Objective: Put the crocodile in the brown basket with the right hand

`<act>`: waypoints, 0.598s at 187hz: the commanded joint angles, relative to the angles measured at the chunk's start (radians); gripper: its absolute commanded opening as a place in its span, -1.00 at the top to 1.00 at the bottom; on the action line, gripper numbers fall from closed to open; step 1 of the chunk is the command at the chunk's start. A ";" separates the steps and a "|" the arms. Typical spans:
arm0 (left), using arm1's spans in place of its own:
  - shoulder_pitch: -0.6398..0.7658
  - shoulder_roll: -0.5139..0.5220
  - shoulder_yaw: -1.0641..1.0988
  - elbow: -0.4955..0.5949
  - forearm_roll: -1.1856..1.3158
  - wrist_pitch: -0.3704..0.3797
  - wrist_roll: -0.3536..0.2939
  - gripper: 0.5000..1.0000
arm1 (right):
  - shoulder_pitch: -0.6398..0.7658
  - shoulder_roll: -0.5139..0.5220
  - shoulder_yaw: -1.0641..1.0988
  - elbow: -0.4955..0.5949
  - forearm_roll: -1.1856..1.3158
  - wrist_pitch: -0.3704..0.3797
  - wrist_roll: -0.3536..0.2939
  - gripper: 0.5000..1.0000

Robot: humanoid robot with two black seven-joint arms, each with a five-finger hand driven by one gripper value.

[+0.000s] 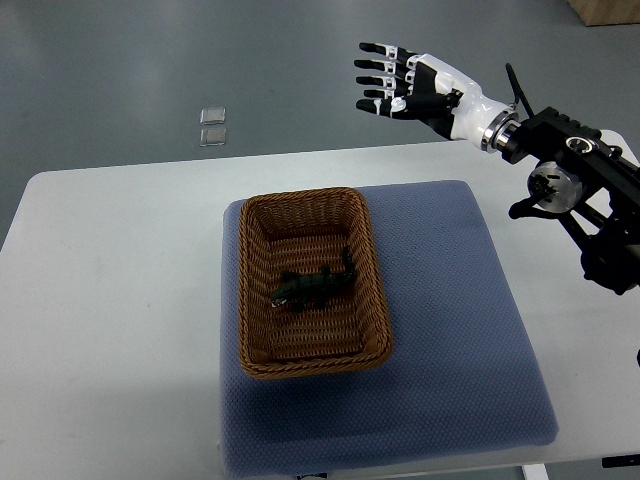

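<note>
A dark green toy crocodile point(314, 284) lies inside the brown woven basket point(252, 290), near its middle, head toward the left. The basket rests on a blue-grey mat point(450, 330). My right hand point(388, 77) is raised above the far edge of the table, up and to the right of the basket, well apart from it. Its fingers are stretched out flat and spread, holding nothing. The right arm point(575, 185) comes in from the right edge. The left arm does not show.
The mat lies on a white table point(110, 300). Two small clear squares point(212, 125) lie on the grey floor beyond the table's far edge. A brown box corner point(610, 10) shows at the top right.
</note>
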 commanded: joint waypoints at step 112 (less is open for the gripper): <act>0.000 0.000 0.002 -0.008 0.000 0.006 0.000 -1.00 | -0.084 0.072 0.042 -0.272 0.577 0.006 0.082 -0.69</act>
